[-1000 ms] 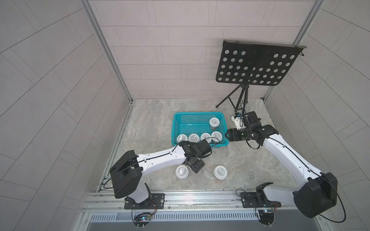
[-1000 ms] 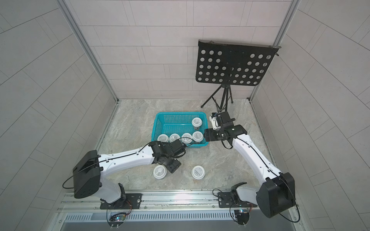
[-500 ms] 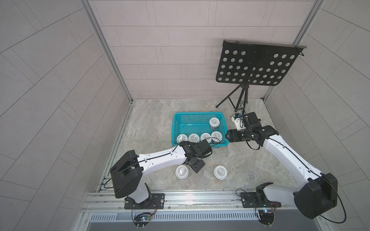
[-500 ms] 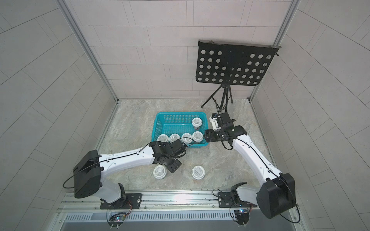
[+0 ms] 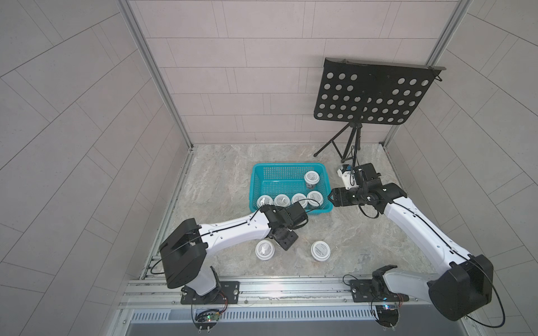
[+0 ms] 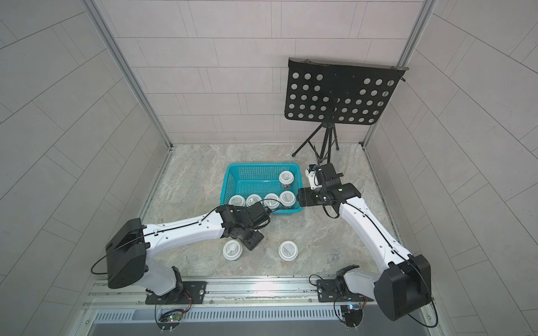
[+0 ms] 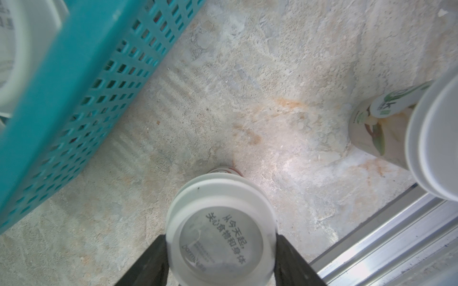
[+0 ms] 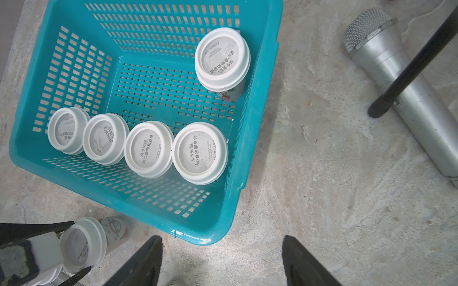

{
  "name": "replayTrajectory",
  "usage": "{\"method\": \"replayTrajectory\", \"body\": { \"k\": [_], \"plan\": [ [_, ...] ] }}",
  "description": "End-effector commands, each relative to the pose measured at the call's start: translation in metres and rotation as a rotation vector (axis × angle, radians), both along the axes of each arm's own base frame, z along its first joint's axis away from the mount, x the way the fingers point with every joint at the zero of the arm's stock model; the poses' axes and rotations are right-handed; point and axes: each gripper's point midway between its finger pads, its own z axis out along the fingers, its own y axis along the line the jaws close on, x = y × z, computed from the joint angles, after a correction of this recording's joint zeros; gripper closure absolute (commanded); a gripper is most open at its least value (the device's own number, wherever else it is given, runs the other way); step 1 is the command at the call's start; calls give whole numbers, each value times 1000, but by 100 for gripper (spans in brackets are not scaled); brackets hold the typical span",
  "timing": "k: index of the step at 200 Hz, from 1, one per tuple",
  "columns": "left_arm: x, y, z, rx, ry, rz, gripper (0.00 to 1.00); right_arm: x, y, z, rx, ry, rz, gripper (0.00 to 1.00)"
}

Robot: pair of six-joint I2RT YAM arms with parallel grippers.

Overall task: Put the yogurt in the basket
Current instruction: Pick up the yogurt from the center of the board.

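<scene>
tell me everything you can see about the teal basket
The basket is a teal rectangular plastic tub with a thick smooth rim and slotted mesh walls and floor. It sits upright on the marbled table, near its middle. Five white-lidded yogurt cups stand inside: four in a row along the near wall, one by the right wall.

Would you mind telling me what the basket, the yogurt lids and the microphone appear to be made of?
The basket looks like moulded teal plastic, slightly glossy, with a grid of slots. The yogurt lids seem matte white plastic or moulded fibre, with stepped rims. The microphone looks like brushed silver metal with a wire-mesh head.
</scene>
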Motion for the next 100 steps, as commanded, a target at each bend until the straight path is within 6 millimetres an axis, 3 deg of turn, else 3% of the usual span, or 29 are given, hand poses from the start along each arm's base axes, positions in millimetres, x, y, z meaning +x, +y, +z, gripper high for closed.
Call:
{"method": "replayTrajectory", "body": {
  "k": [1, 100],
  "plan": [
    [-8, 6, 7, 19, 30, -17, 38, -1, -4, 2, -1, -14, -17, 20],
    [-2, -4, 52, -58, -23, -24, 38, -1, -5, 3, 3, -16, -20, 20]
  ]
}}
